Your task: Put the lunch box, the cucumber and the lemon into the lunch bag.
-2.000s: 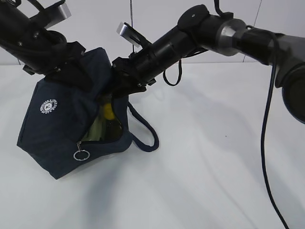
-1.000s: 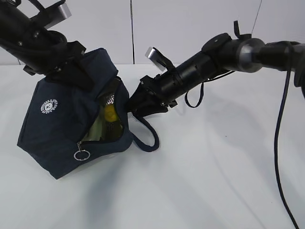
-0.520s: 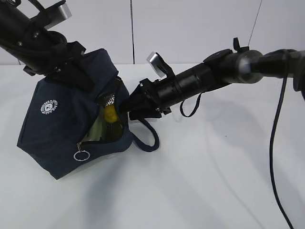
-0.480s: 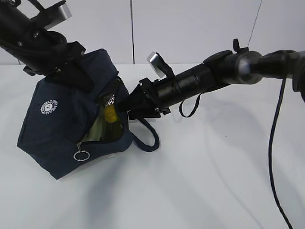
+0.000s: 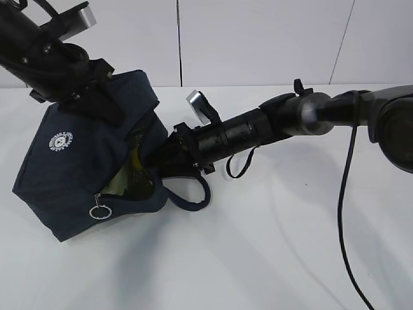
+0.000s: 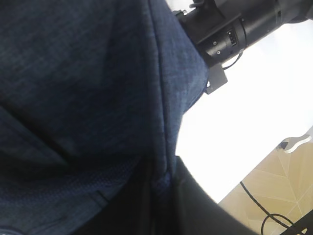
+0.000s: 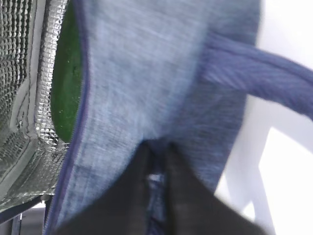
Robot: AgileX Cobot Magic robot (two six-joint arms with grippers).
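Packing seemingly done: left tool [image 6: 159, 183] [image 7: 155, 166] pinched shut on dark navy fabric lunch bag [image 5: 71, 174]; next, release cleanly.

Both arms are matte black, built of cylindrical segments; the right arm [image 5: 258, 129] carries a bare grey metal joint section near its elbow, a thin black cable looping beneath the forearm and another trailing down at the far right; a small silver rectangular block [image 5: 199, 103] sits on its wrist; the left arm [image 5: 45, 51] bears a similar silver block [image 5: 76, 16] and small pale screws on its black housing.
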